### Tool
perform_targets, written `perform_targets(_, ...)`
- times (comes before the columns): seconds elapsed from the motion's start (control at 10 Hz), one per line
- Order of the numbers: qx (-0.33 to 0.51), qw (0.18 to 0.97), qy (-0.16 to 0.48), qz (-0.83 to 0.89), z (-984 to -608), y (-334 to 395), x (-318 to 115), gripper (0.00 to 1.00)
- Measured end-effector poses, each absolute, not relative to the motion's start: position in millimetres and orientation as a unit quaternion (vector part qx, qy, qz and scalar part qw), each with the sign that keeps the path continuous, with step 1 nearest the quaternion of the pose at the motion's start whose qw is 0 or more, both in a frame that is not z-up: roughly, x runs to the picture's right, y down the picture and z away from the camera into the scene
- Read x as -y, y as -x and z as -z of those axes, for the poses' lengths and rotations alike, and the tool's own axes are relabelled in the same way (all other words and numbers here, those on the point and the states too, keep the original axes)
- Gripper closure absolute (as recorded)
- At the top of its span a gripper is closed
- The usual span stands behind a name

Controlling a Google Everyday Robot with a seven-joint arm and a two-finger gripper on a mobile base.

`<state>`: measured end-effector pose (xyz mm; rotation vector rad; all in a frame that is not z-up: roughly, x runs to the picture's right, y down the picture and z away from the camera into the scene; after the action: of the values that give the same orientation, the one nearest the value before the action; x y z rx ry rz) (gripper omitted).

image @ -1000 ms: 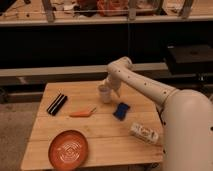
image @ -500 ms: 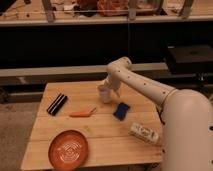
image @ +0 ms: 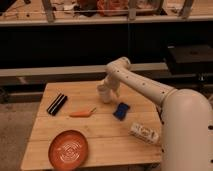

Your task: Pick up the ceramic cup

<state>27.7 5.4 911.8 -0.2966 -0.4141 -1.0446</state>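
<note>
One white arm reaches across a wooden counter [image: 100, 127] toward the far side, its gripper [image: 105, 93] down at the cup [image: 105, 95], a small pale vessel standing upright toward the back of the counter, left of a blue block [image: 120, 110] and above an orange carrot-like piece [image: 82, 113]. Gripper and cup overlap so closely from this angle that they read as a single pale shape, but the jaws are still wide open, not yet pressed on the cup. Judging by that position, the task appears to be at the grasp itself: the approach looks finished and the lift not yet begun, since the cup seems to sit on the wood. What comes next would likely call for a firm, centred close on the cup's sides, then a straight rise so the tapered wall does not slip downward out of the grip. Elsewhere on the counter, a black bar [image: 57, 104] lies at the left, well apart from the cup; an orange plate [image: 68, 149] sits near the front left corner; and a white bottle [image: 144, 133] with a printed label lies on its side near the right front edge, beside the robot's pale body [image: 187, 132]. None of these stands in the way of a vertical lift.
</note>
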Motion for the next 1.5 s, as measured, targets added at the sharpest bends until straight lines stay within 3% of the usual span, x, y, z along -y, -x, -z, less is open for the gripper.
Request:
perform_targets(0.3,0.192,0.837,0.137,0.494,-911,-30,-6,0.6)
perform_targets(0.7,0.19,0.836,0.135,0.497,-909,-27,-6,0.97)
perform_targets(1.2,0.208,0.834,0.124,0.496,-902,-26,-3,1.0)
perform_targets(1.5,0.258,0.823,0.078,0.5,-861,-26,8,1.0)
